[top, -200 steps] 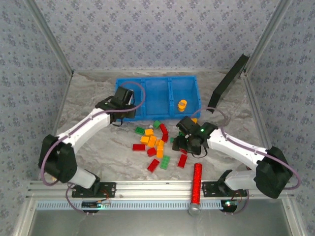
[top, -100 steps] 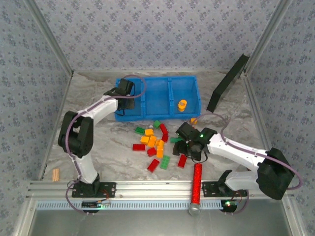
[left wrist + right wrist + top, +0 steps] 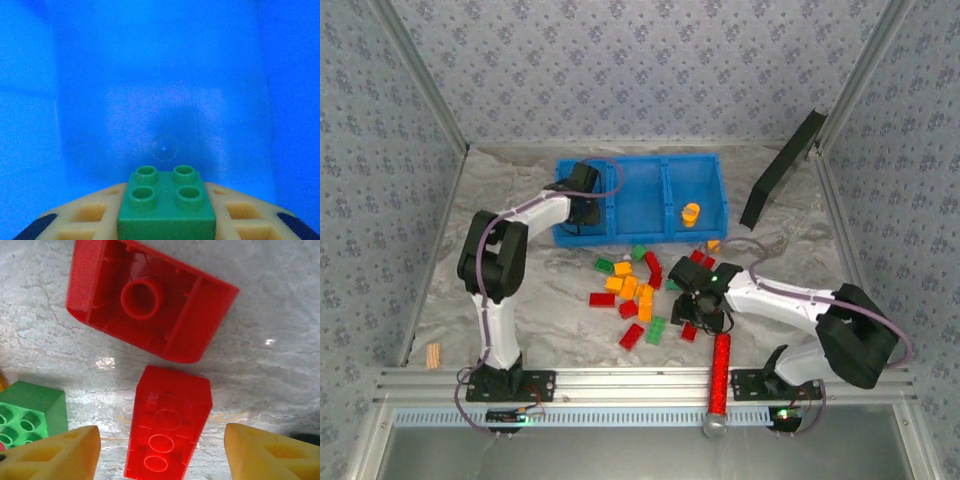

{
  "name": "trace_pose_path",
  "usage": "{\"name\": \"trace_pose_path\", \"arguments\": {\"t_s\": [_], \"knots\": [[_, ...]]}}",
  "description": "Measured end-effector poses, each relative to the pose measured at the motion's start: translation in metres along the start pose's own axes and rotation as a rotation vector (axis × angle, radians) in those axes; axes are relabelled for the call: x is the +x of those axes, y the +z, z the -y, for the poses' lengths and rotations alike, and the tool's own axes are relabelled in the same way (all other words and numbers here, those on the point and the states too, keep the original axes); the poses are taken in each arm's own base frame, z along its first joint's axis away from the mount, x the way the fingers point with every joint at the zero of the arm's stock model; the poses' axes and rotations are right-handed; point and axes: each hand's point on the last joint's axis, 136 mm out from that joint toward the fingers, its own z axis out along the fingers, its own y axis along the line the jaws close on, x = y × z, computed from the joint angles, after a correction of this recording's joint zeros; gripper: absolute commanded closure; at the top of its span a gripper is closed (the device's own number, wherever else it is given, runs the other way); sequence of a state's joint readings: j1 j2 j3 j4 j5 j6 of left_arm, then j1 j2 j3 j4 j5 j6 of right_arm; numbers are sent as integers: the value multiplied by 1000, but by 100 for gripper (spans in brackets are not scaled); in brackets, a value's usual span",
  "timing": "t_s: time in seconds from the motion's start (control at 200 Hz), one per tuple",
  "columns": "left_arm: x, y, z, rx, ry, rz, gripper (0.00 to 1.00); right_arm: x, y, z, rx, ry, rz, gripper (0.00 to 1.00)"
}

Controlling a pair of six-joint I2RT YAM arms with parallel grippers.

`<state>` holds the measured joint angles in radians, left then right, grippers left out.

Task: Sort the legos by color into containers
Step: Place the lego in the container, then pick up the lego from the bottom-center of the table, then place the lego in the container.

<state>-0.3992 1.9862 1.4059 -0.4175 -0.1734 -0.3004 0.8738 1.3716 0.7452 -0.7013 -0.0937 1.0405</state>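
Since a second ago the left arm has folded up at the elbow and carried the left gripper (image 3: 581, 196) further in over the left compartment of the blue tray (image 3: 640, 160). The right gripper (image 3: 697, 305) has slid toward the near edge of the table (image 3: 540, 290), uncovering red bricks (image 3: 701, 258) behind it.

A green brick (image 3: 167, 207) sits studs up, clenched between the left gripper's pale yellow fingers (image 3: 85, 217), with the blue inside of the tray close behind it. Whether it touches the floor there I cannot tell. One orange-yellow brick (image 3: 691, 212) stands in the right compartment. The other legos (image 3: 635, 290) lie loose in a mixed red, green and orange cluster on the table, between the tray's near wall and the near edge.

The right gripper hangs low over the right side of that cluster, jaws released and apart. They straddle a red brick (image 3: 167, 435) lying studs down, and neither finger (image 3: 55, 455) touches it. Just beyond lies an upturned red brick (image 3: 150, 305) showing its hollow underside. A green one (image 3: 30, 412) sits just beside one finger.

The tray stands along the far edge. A red cylinder (image 3: 720, 375) with a silver base lies at the near edge, a black panel (image 3: 785, 165) leans in the far right corner, and a small tan piece (image 3: 433, 354) lies by the near left corner.
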Motion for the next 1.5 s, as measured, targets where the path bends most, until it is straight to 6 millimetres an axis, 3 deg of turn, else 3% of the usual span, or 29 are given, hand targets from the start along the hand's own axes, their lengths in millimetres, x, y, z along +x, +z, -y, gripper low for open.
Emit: {"name": "trace_pose_path", "arguments": {"t_s": [0.34, 0.575, 0.7, 0.88, 1.03, 1.184, 1.324, 1.409, 1.499], "knots": [[-6, -2, -2, 1, -12, 11, 38, 3, 11, -5, 15, -14, -26, 37], [-14, -15, -4, 8, -20, 37, 34, 4, 18, -8, 43, -32, -48, 51], [-27, -41, -3, 30, -24, 82, 33, 5, 19, -8, 59, -43, -52, 60], [-61, -103, 0, 89, -14, 207, 32, 7, 13, -21, 42, -97, -45, 67], [-75, -159, -3, 128, 12, 309, 28, 2, -13, -38, 26, -159, -27, 67], [-69, -204, -13, 143, 27, 379, 24, -30, -66, -78, -56, -269, 69, 67], [-41, -226, -25, 142, 42, 387, 21, -88, -117, -117, -122, -353, 203, 67], [-22, -232, -31, 144, 48, 377, 21, -122, -131, -135, -124, -391, 261, 66], [-2, -234, -34, 154, 52, 350, 21, -150, -129, -149, -107, -434, 290, 65]]}}
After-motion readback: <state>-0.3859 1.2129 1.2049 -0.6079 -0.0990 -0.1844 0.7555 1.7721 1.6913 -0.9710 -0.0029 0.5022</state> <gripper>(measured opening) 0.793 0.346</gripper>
